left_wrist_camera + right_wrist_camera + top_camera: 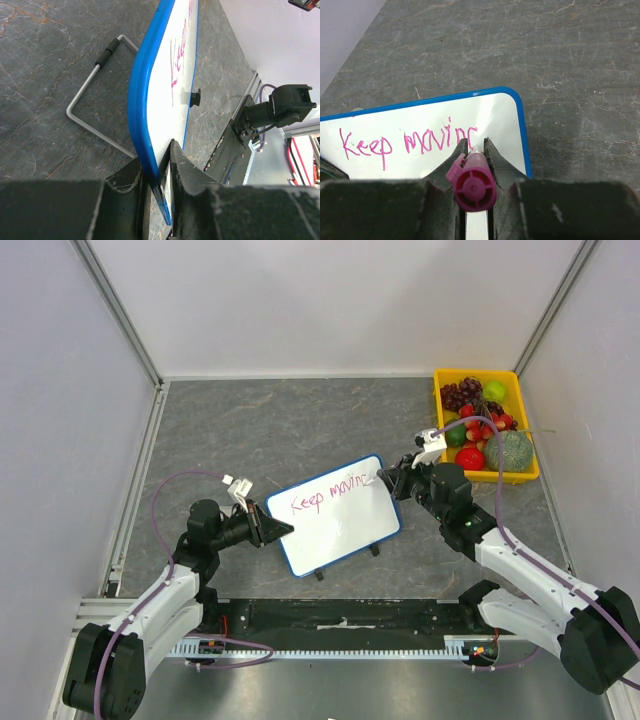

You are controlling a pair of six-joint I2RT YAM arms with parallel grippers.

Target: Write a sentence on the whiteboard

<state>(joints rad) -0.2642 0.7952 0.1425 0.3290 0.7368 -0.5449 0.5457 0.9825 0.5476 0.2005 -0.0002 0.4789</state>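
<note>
The sentence (330, 492) runs in thin magenta marker along the upper part of the board in a single line. It reads "Keep", then a word that begins "movin", with one more stroke at its end that cannot be read as a letter. It sits on the whiteboard (345, 530), a small white panel with a blue rim and rounded corners. The board is about midway between the left and right edges of the bench (260, 430), nearer the near edge than the far one, and turned askew so its long sides rise toward the far right corner. Small black feet (375, 552) show under its near side. The left wrist view shows a bent wire leg (95, 95) with a black sleeve on the grey stone-patterned surface beside the board.

In the right wrist view the right gripper (475, 147) is pinched on a magenta marker (472, 185), whose capped end faces the camera. The marker's tip sits at the last stroke of the writing (405, 142), close to the board's right-hand rim (520, 125). From above, this gripper (385, 480) hangs over the board's far right corner.

The left gripper (280, 530) grips the board at its left short edge. In its own wrist view the two fingers (162, 165) are pressed against either face of the blue rim (137, 100), with the lettering (176, 65) seen edge-on beyond.

A yellow tray (437, 390) sits in the far right corner of the bench, well apart from the board. It holds dark grapes (462, 393), a green apple (494, 390), a red fruit (470, 458) and a mottled green melon (510, 450).
</note>
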